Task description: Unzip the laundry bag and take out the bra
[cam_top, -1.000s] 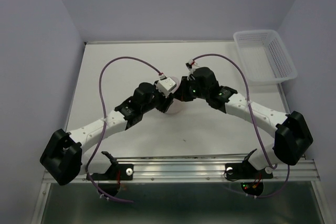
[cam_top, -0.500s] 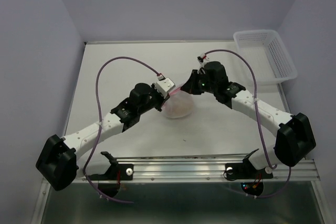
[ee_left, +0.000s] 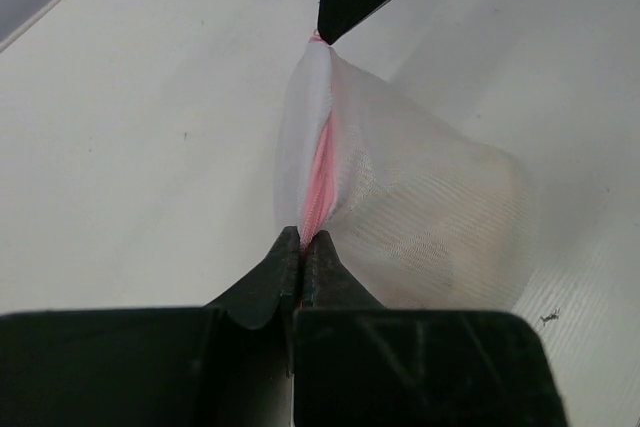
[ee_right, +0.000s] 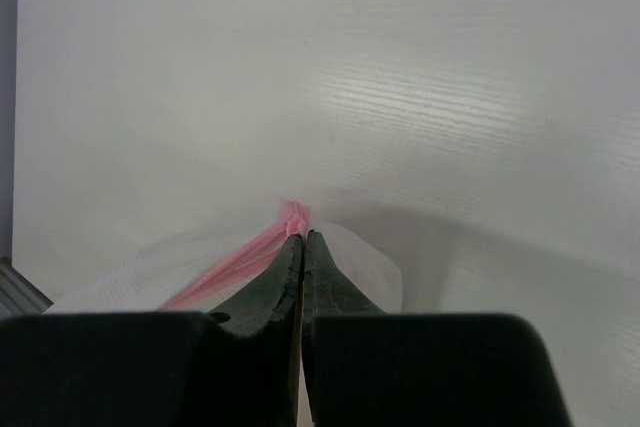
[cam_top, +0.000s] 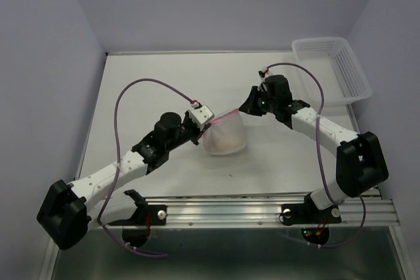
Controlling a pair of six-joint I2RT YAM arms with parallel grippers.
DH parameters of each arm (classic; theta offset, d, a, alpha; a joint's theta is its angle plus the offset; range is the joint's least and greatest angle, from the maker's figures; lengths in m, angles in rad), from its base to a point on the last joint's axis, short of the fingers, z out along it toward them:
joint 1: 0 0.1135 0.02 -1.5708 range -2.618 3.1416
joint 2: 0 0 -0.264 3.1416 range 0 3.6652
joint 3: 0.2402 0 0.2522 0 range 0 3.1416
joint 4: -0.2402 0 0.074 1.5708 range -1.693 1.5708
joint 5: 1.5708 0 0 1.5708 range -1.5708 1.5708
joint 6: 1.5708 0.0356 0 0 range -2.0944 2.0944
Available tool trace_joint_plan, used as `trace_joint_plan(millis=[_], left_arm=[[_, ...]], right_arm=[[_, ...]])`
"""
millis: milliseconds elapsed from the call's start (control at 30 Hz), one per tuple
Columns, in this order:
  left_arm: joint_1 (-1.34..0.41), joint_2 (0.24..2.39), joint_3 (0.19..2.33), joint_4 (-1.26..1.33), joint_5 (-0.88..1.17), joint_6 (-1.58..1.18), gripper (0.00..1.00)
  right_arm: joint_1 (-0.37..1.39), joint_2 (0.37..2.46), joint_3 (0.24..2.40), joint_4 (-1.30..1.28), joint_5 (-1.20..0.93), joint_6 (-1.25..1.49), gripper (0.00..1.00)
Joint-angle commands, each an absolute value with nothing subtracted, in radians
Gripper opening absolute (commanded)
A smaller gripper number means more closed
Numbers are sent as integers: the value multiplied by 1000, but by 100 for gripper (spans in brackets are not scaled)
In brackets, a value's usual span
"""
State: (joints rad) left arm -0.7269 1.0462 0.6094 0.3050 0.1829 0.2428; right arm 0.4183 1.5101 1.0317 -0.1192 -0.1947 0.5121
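Well apart from the pinched laundry bag (cam_top: 224,137) sits a lattice basket (cam_top: 348,73)

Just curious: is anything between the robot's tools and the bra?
Yes: the bra lies inside the laundry bag, behind its white mesh. The left tool and right tool pinch only the bag's pink zipper edge, which looks shut.

Bright, even overhead light. Soft shadows on the flat white bench (cam_top: 164,77). Right wrist view: pale sheen on bench grain, diffuse shadow beside the round translucent white mesh laundry bag (ee_right: 365,272).
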Motion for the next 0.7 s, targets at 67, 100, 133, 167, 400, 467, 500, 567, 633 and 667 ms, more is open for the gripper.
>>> trace_joint_plan(millis=[67, 100, 133, 167, 400, 467, 500, 567, 633, 667], left_arm=[[-727, 1067, 617, 406, 95, 209, 0], [-727, 1087, 623, 425, 66, 192, 0], [-727, 1109, 626, 466, 37, 177, 0], [-726, 1153, 649, 477, -25, 155, 0], [-701, 1325, 782, 519, -224, 156, 15], [-700, 1353, 863, 467, -178, 179, 84], [-699, 1354, 885, 415, -148, 190, 99], [-699, 1335, 905, 384, -76, 215, 99], [-699, 1312, 905, 345, 50, 230, 99], [-699, 1292, 904, 333, 87, 232, 99]], right_arm=[[337, 1480, 994, -11, -125, 391, 1], [337, 1462, 993, -12, -136, 388, 1], [337, 1428, 989, -11, -144, 384, 1], [337, 1410, 982, 17, -152, 382, 1], [371, 1292, 933, 12, -207, 402, 1], [402, 1282, 910, 9, -177, 416, 1], [434, 1287, 905, 8, -164, 423, 1], [460, 1293, 897, 5, -137, 439, 1], [479, 1304, 896, 3, -85, 469, 1], [494, 1307, 897, 3, -78, 471, 1]])
